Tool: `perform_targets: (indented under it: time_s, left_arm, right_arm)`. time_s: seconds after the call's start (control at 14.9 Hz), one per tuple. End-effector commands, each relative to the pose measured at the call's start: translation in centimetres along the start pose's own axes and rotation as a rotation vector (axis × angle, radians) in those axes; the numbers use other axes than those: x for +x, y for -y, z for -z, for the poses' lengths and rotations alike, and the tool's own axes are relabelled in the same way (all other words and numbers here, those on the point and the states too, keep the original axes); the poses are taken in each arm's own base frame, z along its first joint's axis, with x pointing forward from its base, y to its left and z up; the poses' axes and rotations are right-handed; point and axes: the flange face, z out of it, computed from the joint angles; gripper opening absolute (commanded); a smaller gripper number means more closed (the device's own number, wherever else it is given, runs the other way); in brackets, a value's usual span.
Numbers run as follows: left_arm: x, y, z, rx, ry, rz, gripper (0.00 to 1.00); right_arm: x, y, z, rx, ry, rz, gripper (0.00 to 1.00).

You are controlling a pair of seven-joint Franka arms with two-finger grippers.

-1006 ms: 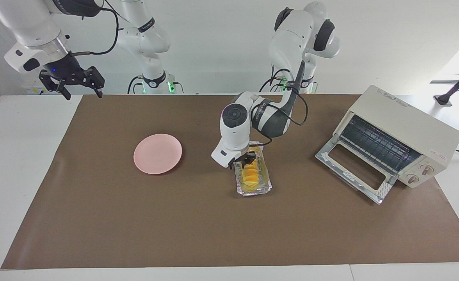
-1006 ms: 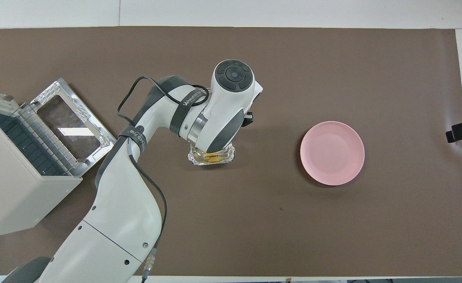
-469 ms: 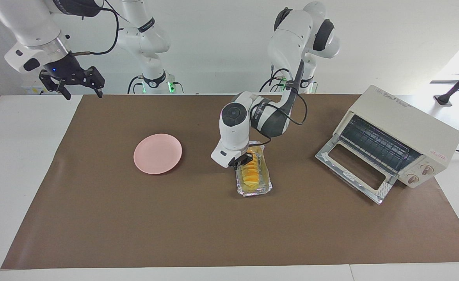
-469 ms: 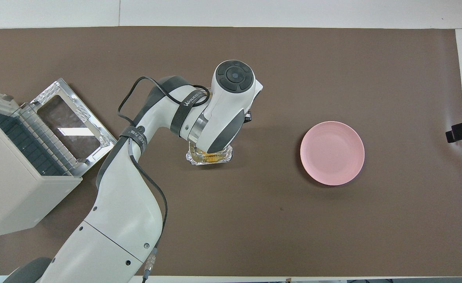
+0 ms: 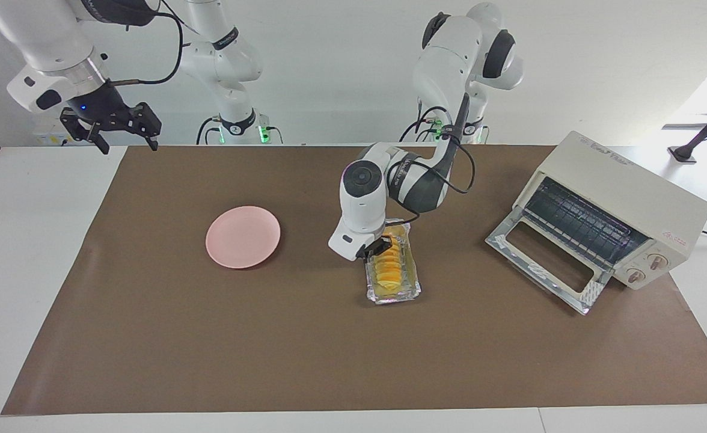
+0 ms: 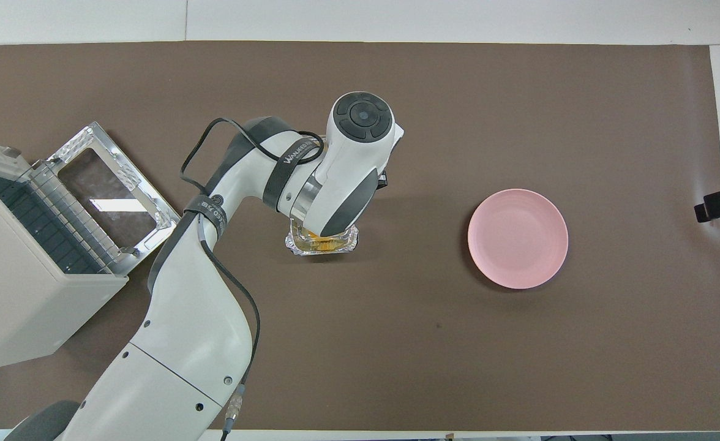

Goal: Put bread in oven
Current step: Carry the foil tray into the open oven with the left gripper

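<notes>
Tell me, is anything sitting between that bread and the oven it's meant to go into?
Nothing visible does. The bread lies in its foil tray under the left gripper, and only bare brown mat separates it from the oven, whose glass door is already dropped open toward it. The pink plate lies toward the right arm's end.

A robot lab, not a home kitchen; two white robot arms (image 5: pixel 437 72) stand bolted at the edge of a white table (image 5: pixel 35 252) against a bare white wall (image 5: pixel 600 60); a sheet of brown paper (image 5: pixel 209 337) covers the work area; loose cables (image 5: pixel 167 36) hang from the arms; a toaster oven (image 5: pixel 612 210) and pink plate (image 5: pixel 243 236) sit as test props.
</notes>
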Motion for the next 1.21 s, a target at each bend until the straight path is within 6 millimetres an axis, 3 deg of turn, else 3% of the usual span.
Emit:
perform_targets:
  time_s: [0.0, 0.13, 0.27, 0.4, 0.6, 0.87, 1.14]
  left_arm:
    - [1.8, 2.8, 2.1, 0.072, 0.002, 0.081, 0.00]
    - [3.0, 5.1, 5.4, 0.084, -0.010, 0.154, 0.00]
    - [3.7, 7.0, 7.4, 0.090, -0.026, 0.204, 0.00]
    - [4.6, 10.2, 10.3, 0.090, -0.055, 0.256, 0.00]
    - [7.3, 16.0, 10.7, 0.145, -0.060, 0.362, 0.00]
    - [10.3, 25.2, 9.4, 0.190, -0.014, 0.438, 0.00]
    - [12.0, 32.0, 8.5, 0.198, 0.039, 0.448, 0.00]
  right_arm:
    - [-0.8, -0.1, 0.0, -0.009, 0.001, 0.011, 1.00]
    - [-0.8, -0.1, 0.0, -0.009, 0.001, 0.011, 1.00]
    - [-0.8, -0.1, 0.0, -0.009, 0.001, 0.011, 1.00]
    - [-0.8, -0.1, 0.0, -0.009, 0.001, 0.011, 1.00]
    - [-0.8, -0.1, 0.0, -0.009, 0.001, 0.011, 1.00]
    - [-0.8, -0.1, 0.0, -0.009, 0.001, 0.011, 1.00]
    - [-0.8, -0.1, 0.0, -0.009, 0.001, 0.011, 1.00]
